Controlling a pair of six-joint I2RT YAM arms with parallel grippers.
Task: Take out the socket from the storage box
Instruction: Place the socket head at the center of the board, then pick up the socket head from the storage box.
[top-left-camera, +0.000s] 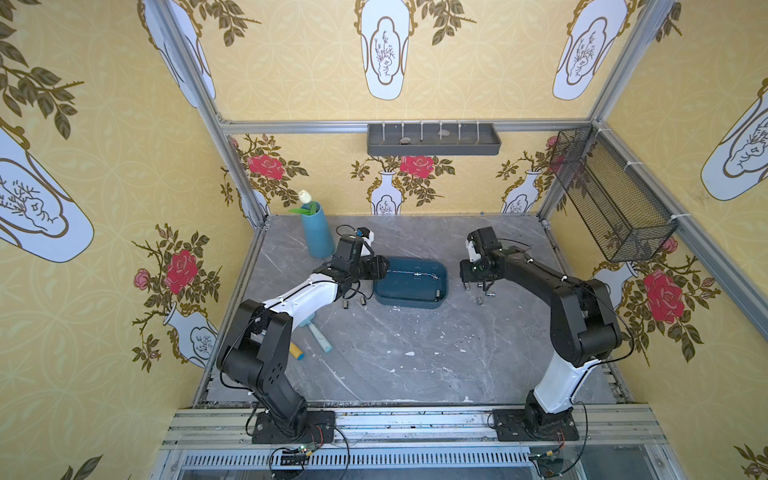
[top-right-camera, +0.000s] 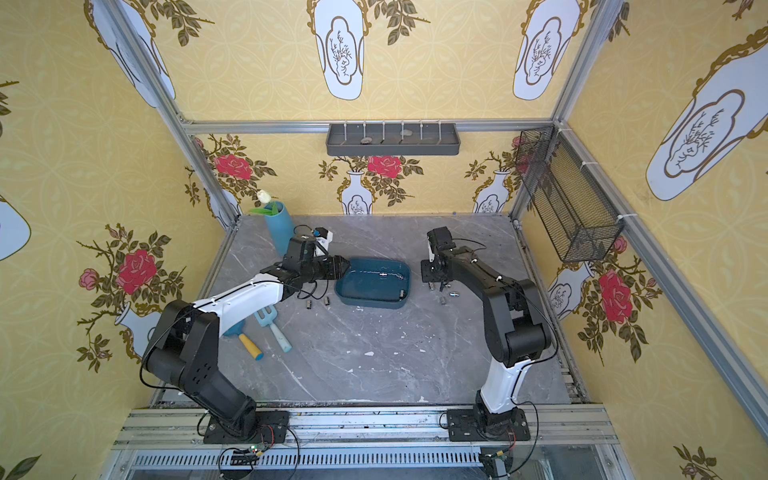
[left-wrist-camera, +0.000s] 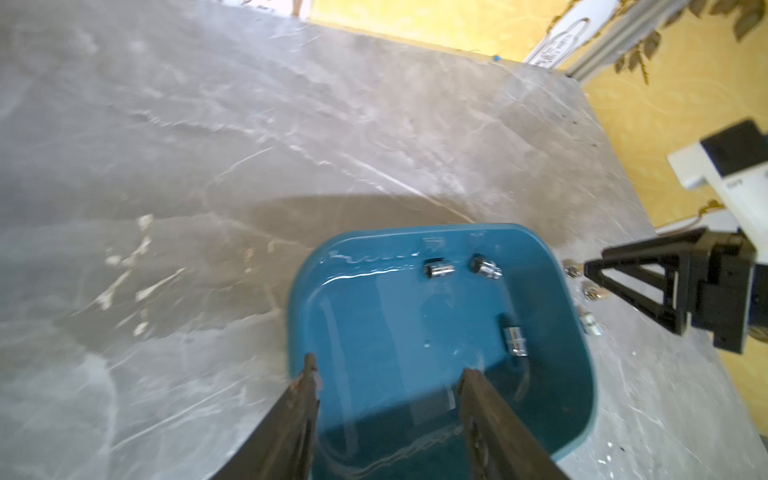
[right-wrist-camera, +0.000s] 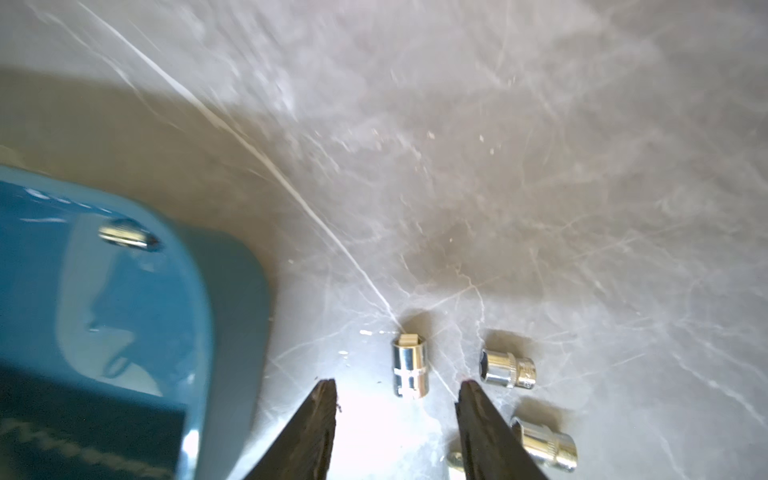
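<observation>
Both pincers (left-wrist-camera: 386, 374) (right-wrist-camera: 397, 388) parted, empty; teal glossy storage box (left-wrist-camera: 415, 332) holds chrome sockets (left-wrist-camera: 438, 268).

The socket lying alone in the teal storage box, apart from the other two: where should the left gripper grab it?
Grip the socket across its round barrel, mid-length, from straight above. It lies on its side on the storage box floor near a wall, so the left gripper, jaws open, likely can't come in sideways.
</observation>
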